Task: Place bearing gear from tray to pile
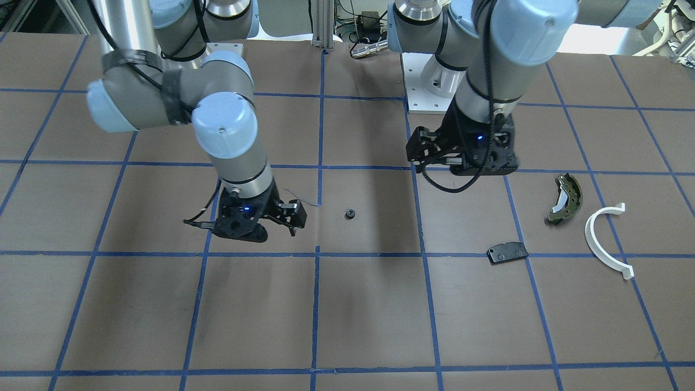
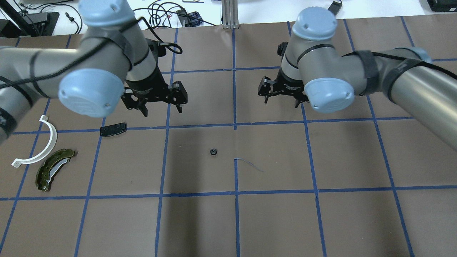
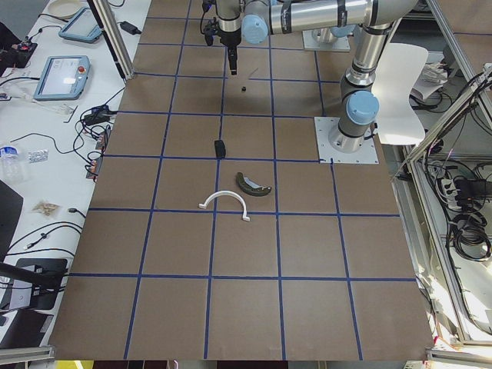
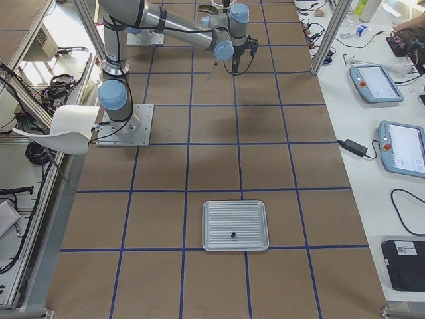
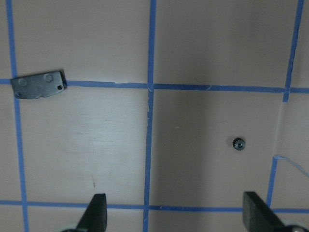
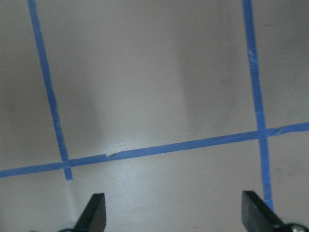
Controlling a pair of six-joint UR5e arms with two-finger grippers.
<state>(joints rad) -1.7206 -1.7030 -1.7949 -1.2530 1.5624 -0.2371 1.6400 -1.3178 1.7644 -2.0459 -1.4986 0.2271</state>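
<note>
A small black bearing gear (image 2: 213,152) lies on the brown table between the two arms, also in the front view (image 1: 349,214) and the left wrist view (image 5: 238,143). The pile lies apart from it on my left: an olive brake shoe (image 2: 53,169), a white half-ring (image 2: 43,146) and a black pad (image 2: 113,129). My left gripper (image 2: 162,108) is open and empty, above the table nearer my bases than the pad. My right gripper (image 2: 281,101) is open and empty, right of the centre line. A ribbed metal tray (image 4: 252,216) holds one small dark part (image 4: 234,234).
Blue tape lines grid the table. A loose thread (image 2: 250,164) lies right of the gear. The arm base plates (image 3: 347,142) stand at the robot's side of the table. Tablets and cables lie on the side bench (image 4: 385,86).
</note>
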